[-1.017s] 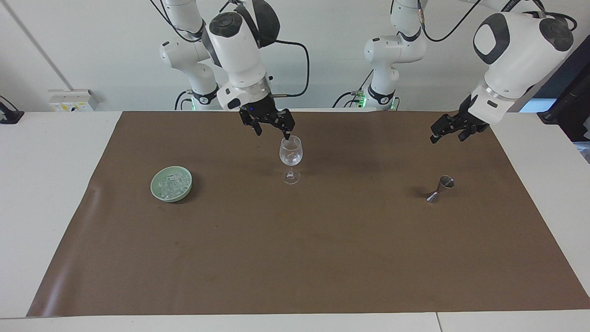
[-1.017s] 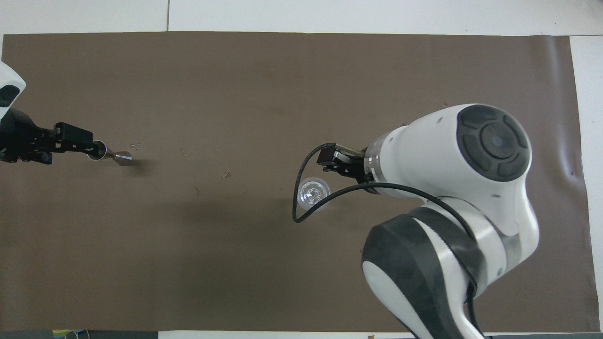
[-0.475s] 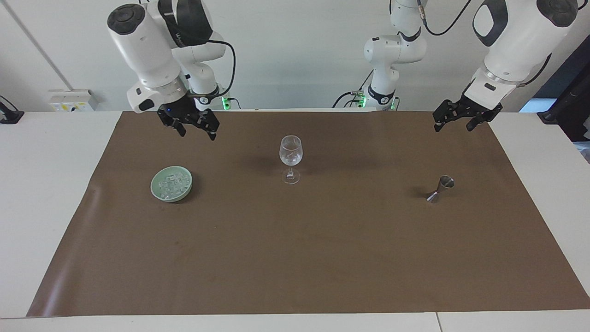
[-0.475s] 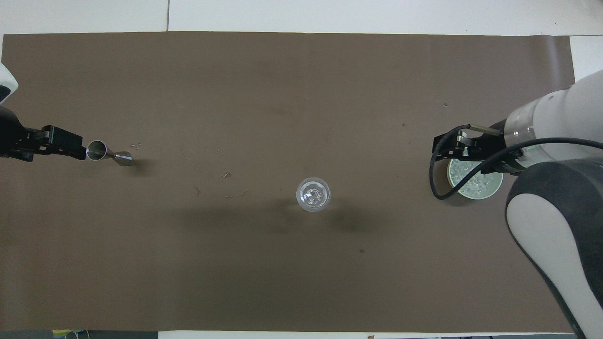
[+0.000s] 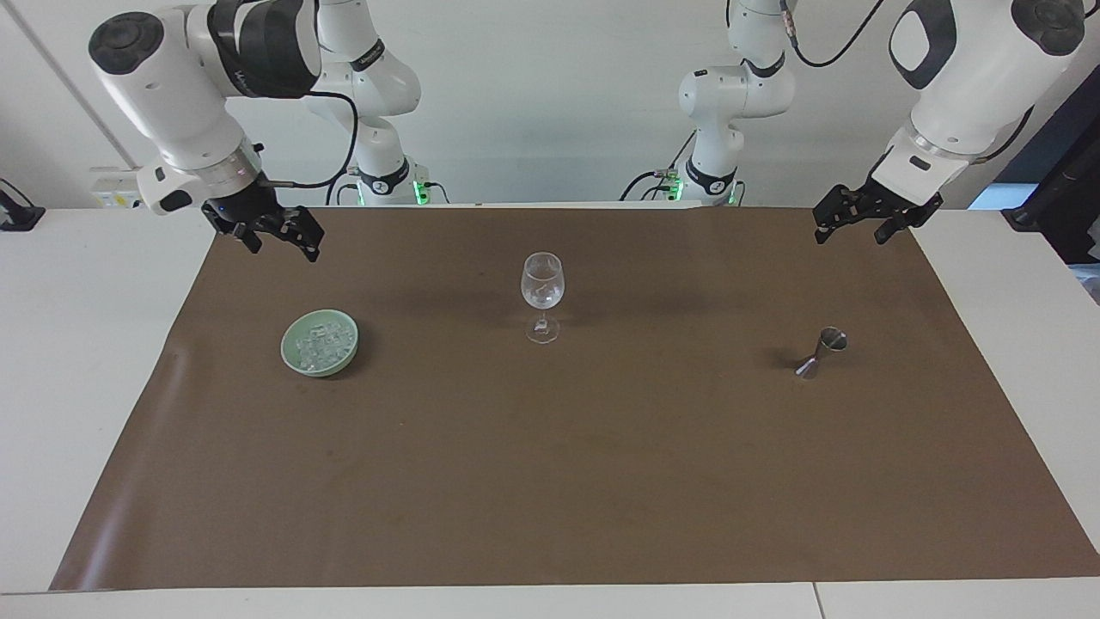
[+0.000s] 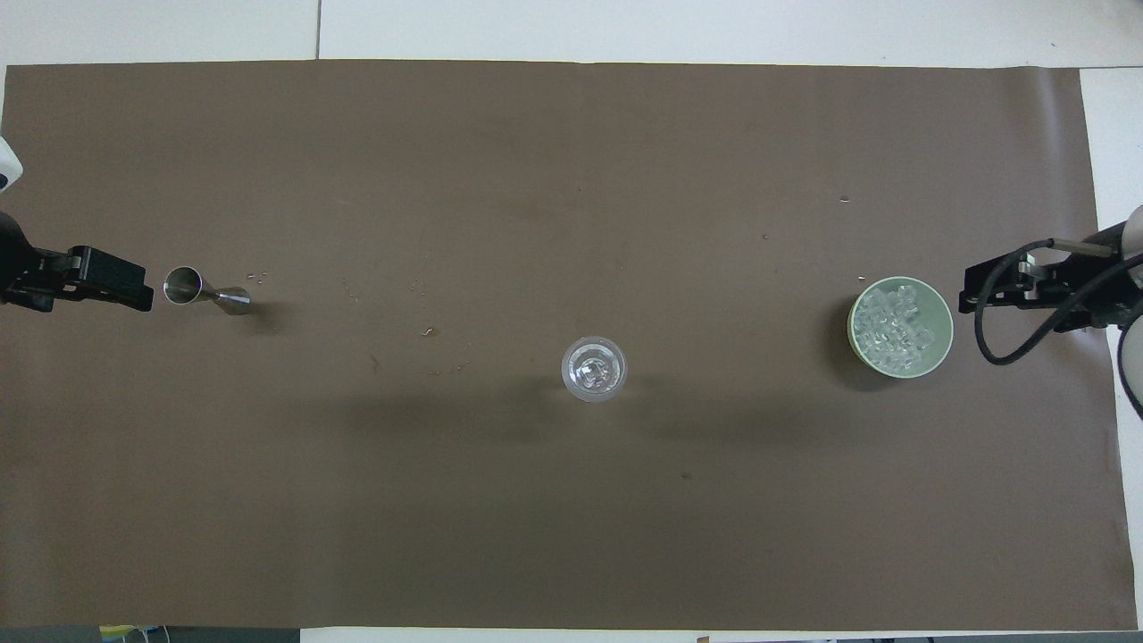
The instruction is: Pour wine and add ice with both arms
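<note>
Brown mat [image 5: 550,481], ice [image 5: 321,346] in green bowl [image 5: 290,354], right claw [image 5: 279,236] raised nearby, wide, empty, left claw [image 5: 851,222] likewise

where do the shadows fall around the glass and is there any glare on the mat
Overhead view: soft, wide shadows spread from the stemmed glass toward both ends of the brown mat; a darker one hugs the pale green bowl. Facing view: a pale sheen streaks the mat's wrinkled edge near the bowl; the jigger casts a small shadow.
</note>
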### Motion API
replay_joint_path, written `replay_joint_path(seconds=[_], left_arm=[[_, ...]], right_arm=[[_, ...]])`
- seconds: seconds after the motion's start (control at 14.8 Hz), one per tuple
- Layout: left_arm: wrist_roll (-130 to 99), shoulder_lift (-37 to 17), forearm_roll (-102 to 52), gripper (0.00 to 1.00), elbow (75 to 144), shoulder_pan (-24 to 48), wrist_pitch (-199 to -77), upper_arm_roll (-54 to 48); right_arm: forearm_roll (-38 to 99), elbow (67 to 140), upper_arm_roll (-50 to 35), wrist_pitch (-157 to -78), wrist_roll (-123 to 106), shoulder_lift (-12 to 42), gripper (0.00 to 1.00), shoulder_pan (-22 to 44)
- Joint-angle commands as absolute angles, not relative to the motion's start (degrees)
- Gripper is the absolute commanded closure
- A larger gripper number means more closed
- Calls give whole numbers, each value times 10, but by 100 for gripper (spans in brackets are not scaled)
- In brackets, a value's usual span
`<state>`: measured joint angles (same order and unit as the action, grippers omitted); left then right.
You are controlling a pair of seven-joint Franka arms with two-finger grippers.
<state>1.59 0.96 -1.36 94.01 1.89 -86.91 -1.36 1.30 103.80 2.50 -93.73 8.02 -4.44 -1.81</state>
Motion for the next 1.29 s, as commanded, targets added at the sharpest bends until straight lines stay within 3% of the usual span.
replay_joint_path(seconds=[0.0,0.61,1.22], left_arm=[[25,23,-4,0,955,-5,-867,-36],[24,22,-1,0,956,-5,-871,-37],[23,17,10,0,953,-13,-908,-35]], right_arm=[[-1,981,22,-883,24,-38,0,-40],[-20,909,16,-829,-40,-25,0,-63],[-6,923,13,-822,-4,-27,0,-62]])
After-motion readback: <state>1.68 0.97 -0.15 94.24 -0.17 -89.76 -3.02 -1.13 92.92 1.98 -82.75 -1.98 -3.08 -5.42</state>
